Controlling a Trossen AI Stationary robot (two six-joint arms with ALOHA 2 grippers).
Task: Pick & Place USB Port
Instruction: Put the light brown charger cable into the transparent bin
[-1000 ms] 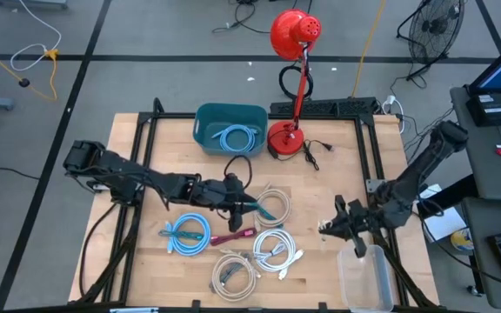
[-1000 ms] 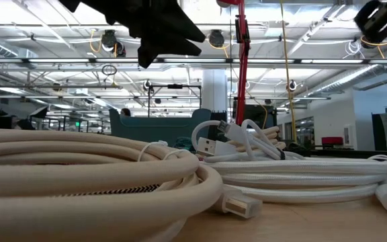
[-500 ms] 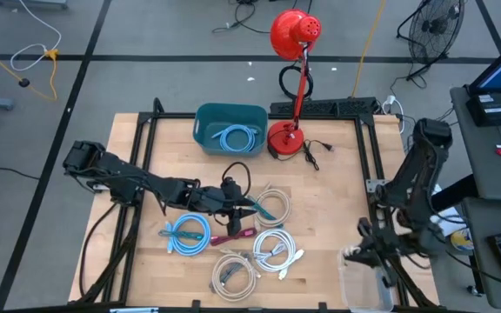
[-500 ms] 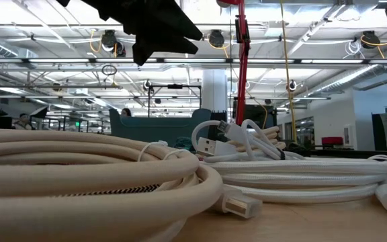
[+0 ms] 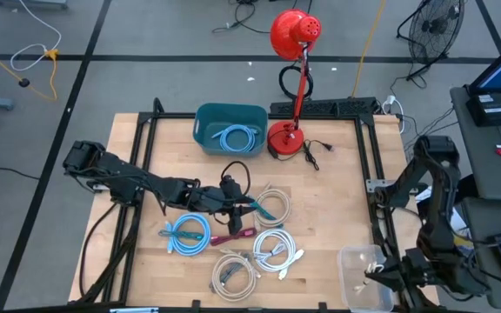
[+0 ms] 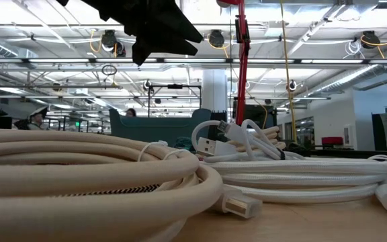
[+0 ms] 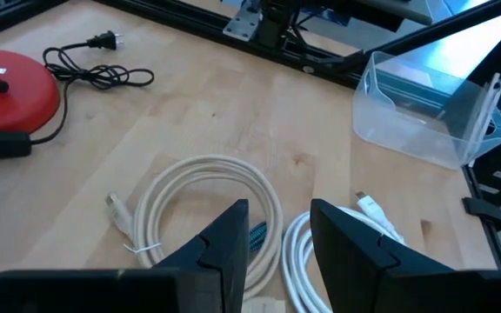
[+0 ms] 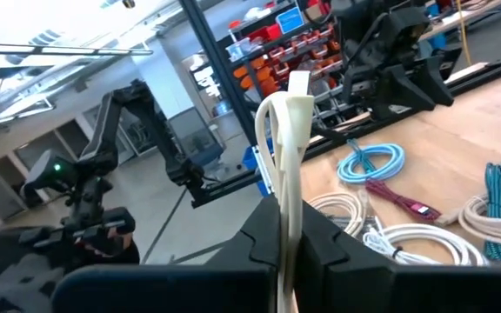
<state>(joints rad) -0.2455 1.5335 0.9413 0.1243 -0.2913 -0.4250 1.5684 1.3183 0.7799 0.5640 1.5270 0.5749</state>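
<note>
— Holding a white cable (image 8: 287, 148), that right gripper (image 5: 379, 271). See it? Jaws pressed tight on a doubled loop of it, plug end sticking up, right over the clear plastic bin (image 5: 365, 280) at the table's near right corner.

— Makes sense it's pinched that hard; a thin cord would slip otherwise. I'd guess it's about to let go into the bin.

— Probably. The bin looks like the drop spot, set off to the side of the pile so the sorted ones don't mix.

— And the left gripper (image 5: 252, 207)?

— Hovering high over the cable pile, well away from the bin, toward the table's middle. Fingers (image 7: 230, 243) partly spread, nothing between them. Just past them lies a cream coil (image 7: 200, 209), and another white coil (image 7: 337, 239) on the bin side.

— So it's lined up for the next pick, I reckon.

— Looks that way. The light blue coil (image 5: 188, 235) and the maroon cable (image 5: 231, 236) sit farther from the bin, untouched.

— And the teal tub (image 5: 230, 128) by the red lamp (image 5: 292, 52)?

— Has a blue cable in it. Seems colours get their own container.
</note>
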